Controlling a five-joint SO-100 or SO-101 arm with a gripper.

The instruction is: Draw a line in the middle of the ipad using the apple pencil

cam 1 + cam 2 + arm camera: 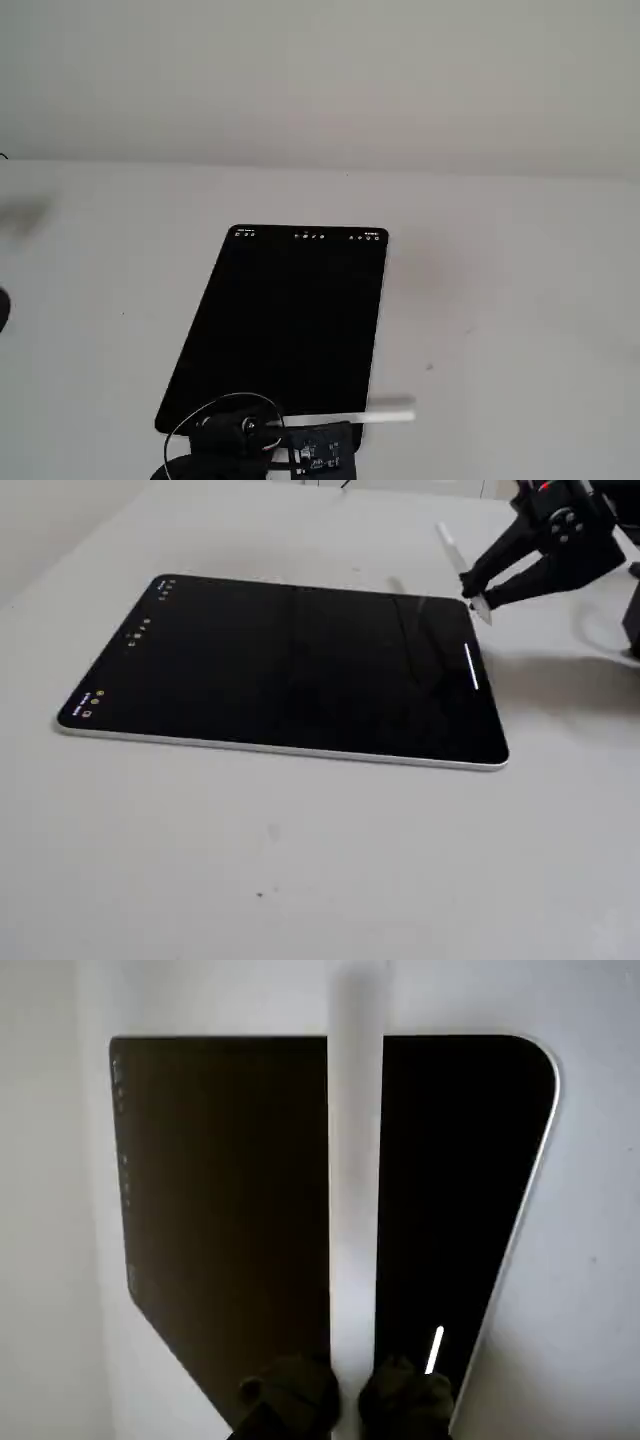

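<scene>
The iPad (280,660) lies flat on the table with a black screen; it also shows in a fixed view (290,320) and in the wrist view (220,1190). A short white home bar (472,668) sits near one short edge of the screen and also shows in the wrist view (436,1350). My gripper (478,588) is shut on the white Apple Pencil (452,548). Its tip hangs by the iPad's far right corner; contact is unclear. In the wrist view the pencil (355,1160) is a blurred white bar up the middle between my dark fingers (290,1395). In a fixed view it (385,413) sticks out right of the gripper (290,432).
The light grey table (300,860) surrounds the iPad on all sides. A pale wall (320,70) rises behind the table. The arm's black body and cables (600,540) stand at the right of a fixed view.
</scene>
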